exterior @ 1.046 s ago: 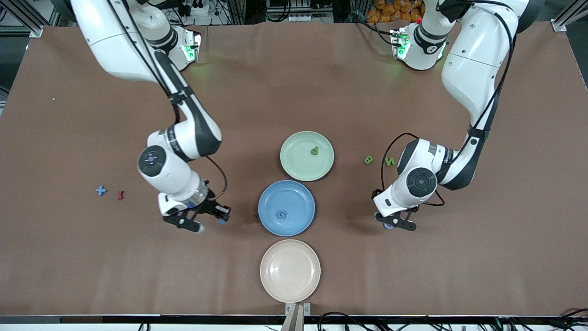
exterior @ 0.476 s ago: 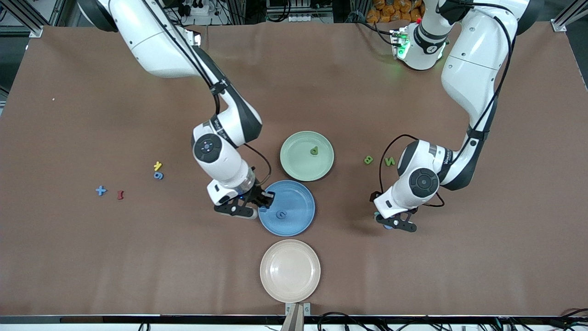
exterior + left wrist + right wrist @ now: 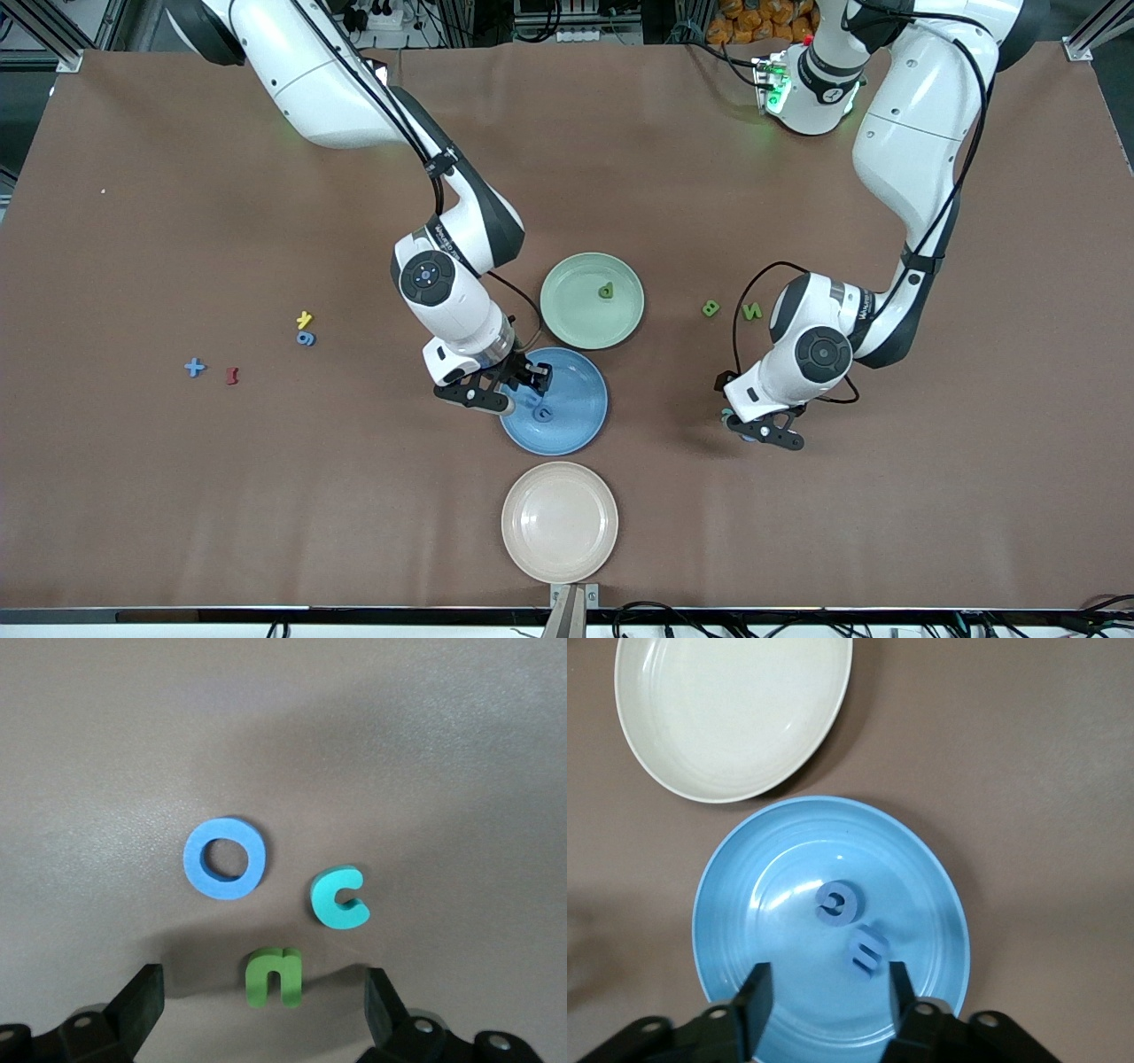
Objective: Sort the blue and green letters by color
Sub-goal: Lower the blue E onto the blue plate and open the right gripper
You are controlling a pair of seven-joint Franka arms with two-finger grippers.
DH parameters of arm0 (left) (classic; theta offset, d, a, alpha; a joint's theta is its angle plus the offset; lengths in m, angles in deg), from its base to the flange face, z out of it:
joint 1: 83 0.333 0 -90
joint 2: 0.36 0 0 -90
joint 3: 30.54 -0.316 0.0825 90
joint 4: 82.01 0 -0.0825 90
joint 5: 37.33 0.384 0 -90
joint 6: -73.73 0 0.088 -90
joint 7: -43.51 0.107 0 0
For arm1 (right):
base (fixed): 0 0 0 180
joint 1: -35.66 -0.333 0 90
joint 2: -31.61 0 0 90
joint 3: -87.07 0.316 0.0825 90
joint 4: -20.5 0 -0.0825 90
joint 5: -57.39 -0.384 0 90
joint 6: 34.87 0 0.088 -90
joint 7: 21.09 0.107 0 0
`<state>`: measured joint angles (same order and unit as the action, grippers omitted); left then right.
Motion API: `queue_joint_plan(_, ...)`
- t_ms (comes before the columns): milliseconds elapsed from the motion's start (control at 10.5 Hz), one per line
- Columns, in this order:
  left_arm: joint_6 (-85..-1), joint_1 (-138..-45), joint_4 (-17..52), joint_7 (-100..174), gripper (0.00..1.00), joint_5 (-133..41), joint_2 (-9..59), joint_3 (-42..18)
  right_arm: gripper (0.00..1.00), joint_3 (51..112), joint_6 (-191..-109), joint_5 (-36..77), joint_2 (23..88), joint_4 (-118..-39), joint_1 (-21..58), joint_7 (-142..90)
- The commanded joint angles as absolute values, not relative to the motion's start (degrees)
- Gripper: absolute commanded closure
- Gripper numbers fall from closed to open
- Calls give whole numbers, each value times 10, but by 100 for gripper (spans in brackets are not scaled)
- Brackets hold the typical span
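Note:
My right gripper (image 3: pixel 826 1001) hangs open over the blue plate (image 3: pixel 744 904). A blue E (image 3: pixel 868 952) lies free of both fingers in the plate, beside a blue G (image 3: pixel 837 902). In the front view this gripper (image 3: pixel 518 390) is above the plate's (image 3: pixel 585 416) edge toward the right arm's end. My left gripper (image 3: pixel 263 1010) is open low over the table, its fingers on either side of a green n (image 3: pixel 275 977). A blue O (image 3: pixel 224 858) and a teal C (image 3: pixel 341 897) lie close by. A green P (image 3: pixel 606 290) rests in the green plate (image 3: pixel 576 319).
A green B (image 3: pixel 710 308) and N (image 3: pixel 751 311) lie beside the left arm's wrist. Toward the right arm's end lie a blue 6 (image 3: pixel 306 338), a yellow piece (image 3: pixel 304 319), a blue plus (image 3: pixel 194 367) and a red piece (image 3: pixel 233 375). A cream plate (image 3: pixel 559 521) sits nearest the front camera.
My right arm swung from the right arm's end to over the blue plate, opened its fingers and let the blue E go. The left arm has hardly moved.

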<state>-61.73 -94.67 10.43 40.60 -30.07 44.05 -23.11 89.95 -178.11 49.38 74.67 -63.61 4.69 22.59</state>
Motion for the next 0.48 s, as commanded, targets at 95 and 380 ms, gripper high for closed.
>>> queue_joint_plan(95,-625,-950,106,405,46,-341,439,-230,0,897,-1738,535,751,-615,61,209)
queue_joint_plan(380,-624,-960,107,381,100,-367,439,-232,0,894,-1650,540,726,-624,103,70)
